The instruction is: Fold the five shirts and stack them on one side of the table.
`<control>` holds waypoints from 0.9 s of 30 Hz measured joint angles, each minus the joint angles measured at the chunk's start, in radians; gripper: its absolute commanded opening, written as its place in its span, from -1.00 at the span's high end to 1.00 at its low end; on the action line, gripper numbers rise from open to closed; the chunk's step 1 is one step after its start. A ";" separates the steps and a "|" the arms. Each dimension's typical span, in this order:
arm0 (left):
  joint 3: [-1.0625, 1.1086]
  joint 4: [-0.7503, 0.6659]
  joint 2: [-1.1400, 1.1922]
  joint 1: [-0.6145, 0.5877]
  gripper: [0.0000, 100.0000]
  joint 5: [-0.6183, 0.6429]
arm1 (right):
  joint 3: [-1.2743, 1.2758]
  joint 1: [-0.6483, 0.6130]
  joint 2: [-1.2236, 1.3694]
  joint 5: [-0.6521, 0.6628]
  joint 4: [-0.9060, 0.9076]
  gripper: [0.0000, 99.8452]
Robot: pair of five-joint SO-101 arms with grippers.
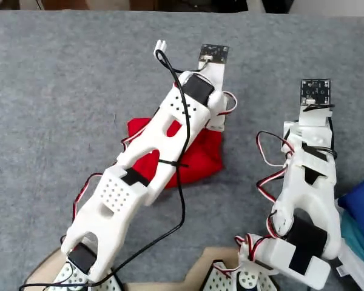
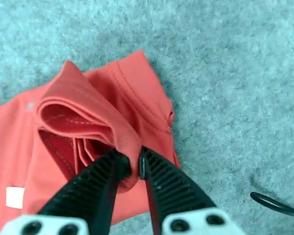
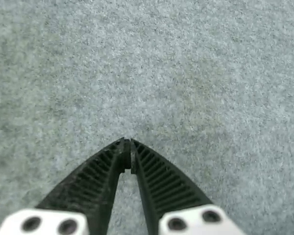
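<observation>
A red shirt (image 1: 200,154) lies crumpled and partly folded on the grey table, largely under the left arm. In the left wrist view my left gripper (image 2: 134,166) is shut on a raised fold of the red shirt (image 2: 98,117), lifting that edge into a ridge. A white label (image 2: 14,197) shows on the cloth. The right gripper (image 3: 128,155) hangs shut over bare grey felt with nothing in it. In the high view the right arm (image 1: 309,176) stands to the right of the shirt. Blue and teal shirts (image 1: 359,213) lie at the right edge.
Grey felt (image 1: 60,91) covers the table, with open room to the left and at the back. A black cable (image 2: 277,204) of the right arm hangs over the felt near the left gripper. White arm bases (image 1: 170,285) sit at the front edge.
</observation>
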 measured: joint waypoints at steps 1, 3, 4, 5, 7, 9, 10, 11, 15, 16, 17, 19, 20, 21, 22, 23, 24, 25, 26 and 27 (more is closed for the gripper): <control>-0.002 0.000 0.005 0.008 0.96 0.000 | 0.000 0.000 0.000 0.000 0.000 0.99; -0.003 0.000 0.011 0.020 0.96 0.003 | 0.000 0.000 0.000 0.000 0.000 0.99; -0.003 0.000 0.012 0.026 0.96 0.003 | 0.000 0.000 0.000 0.000 0.000 0.99; -0.005 0.000 0.012 0.032 0.96 0.005 | 0.000 0.000 0.000 0.000 0.000 0.99; -0.005 0.000 0.012 0.041 0.95 0.006 | 0.000 0.000 0.000 0.000 0.000 0.99; -0.005 0.000 0.012 0.044 0.83 0.006 | 0.000 0.000 0.000 0.000 0.000 0.99; -0.005 0.000 0.012 0.044 0.74 0.006 | 0.000 0.000 0.000 0.000 0.000 0.99; -0.005 0.005 0.012 0.044 0.68 0.006 | 0.000 0.000 0.000 0.000 0.000 0.99; -0.009 0.038 0.012 0.044 0.61 0.015 | 0.000 0.000 0.000 0.000 0.000 0.99; -0.018 0.048 0.012 0.034 0.61 0.028 | 0.000 0.000 0.000 0.000 0.000 0.99; -0.032 0.054 0.012 0.020 0.61 0.034 | 0.000 0.000 0.000 0.000 0.000 0.99; -0.077 0.074 0.012 -0.025 0.62 0.038 | 0.000 0.000 0.000 0.000 0.000 0.99; -0.112 0.087 0.012 -0.049 0.62 0.040 | 0.000 0.000 0.000 0.000 0.000 0.99; -0.147 0.100 0.012 -0.078 0.62 0.040 | 0.000 -0.005 0.000 -0.002 0.000 0.99; -0.190 0.110 0.012 -0.109 0.62 0.040 | 0.000 -0.012 0.000 -0.002 0.000 0.99; -0.229 0.117 0.012 -0.143 0.65 0.040 | 0.000 -0.025 0.000 -0.002 0.005 0.99; -0.265 0.121 0.012 -0.184 0.69 0.040 | 0.000 -0.032 0.000 0.000 0.023 0.99; -0.284 0.124 0.011 -0.226 0.76 0.040 | 0.000 -0.043 -0.008 0.011 0.054 0.99; -0.296 0.127 0.011 -0.269 0.84 0.040 | -0.006 -0.058 -0.018 0.035 0.097 0.99; -0.298 0.127 0.011 -0.310 0.93 0.040 | -0.026 -0.080 -0.029 0.063 0.146 0.99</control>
